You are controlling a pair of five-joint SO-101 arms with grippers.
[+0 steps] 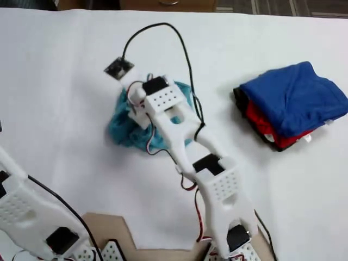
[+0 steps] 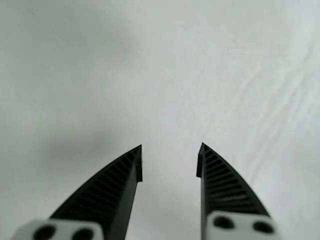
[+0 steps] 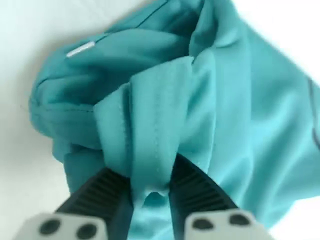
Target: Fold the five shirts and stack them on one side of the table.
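right gripper (image 3: 150, 172) clamped on a fold of the teal shirt (image 1: 126, 129), which is bunched directly under it near table (image 1: 65, 136) centre | folded stack (image 1: 293, 103) at 3 o'clock from the bundle, well apart (blue on top) | left gripper (image 2: 170, 160) parted over bare cloth, off at 7 o'clock | right arm nearer, likely does the move

Teal shirt (image 3: 150, 115); blue/red/blk stack (image 1: 296, 95)

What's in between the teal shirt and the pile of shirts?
Bare white table separates the teal shirt from the pile, in the high view; a black cable skirts the shirt's edge.
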